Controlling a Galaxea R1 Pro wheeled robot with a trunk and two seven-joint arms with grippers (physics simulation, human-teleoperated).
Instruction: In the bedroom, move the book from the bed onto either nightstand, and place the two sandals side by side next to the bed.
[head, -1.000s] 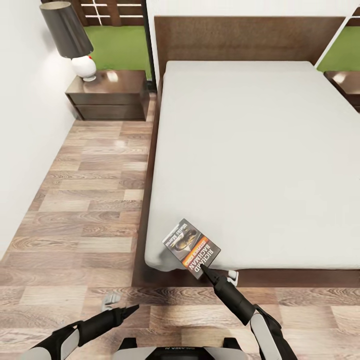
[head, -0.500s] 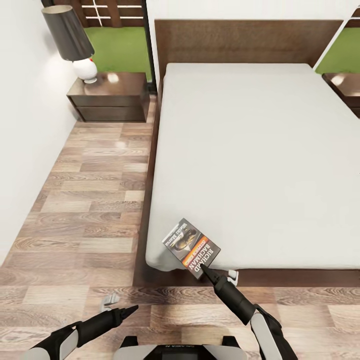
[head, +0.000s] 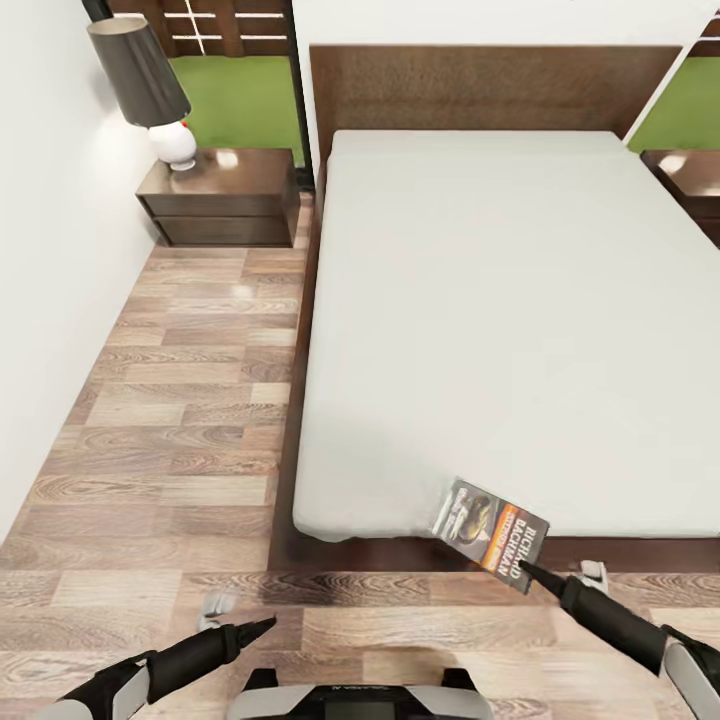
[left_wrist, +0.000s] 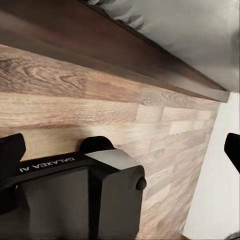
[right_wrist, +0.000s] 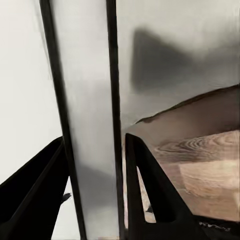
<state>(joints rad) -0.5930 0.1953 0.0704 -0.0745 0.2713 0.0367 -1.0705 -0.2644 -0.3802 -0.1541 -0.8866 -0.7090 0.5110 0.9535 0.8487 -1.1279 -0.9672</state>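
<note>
Right gripper (head: 530, 572) clamps one book (head: 492, 533); two nightstands (head: 222, 195) visible.

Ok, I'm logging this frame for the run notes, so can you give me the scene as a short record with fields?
book: held at the bed's foot edge, overhanging the floor
right end effector: shut on the book's edge
left end effector: low over the floor, holding nothing
bed: grey mattress, brown headboard
nightstand: left of the bed, carries a lamp
</note>
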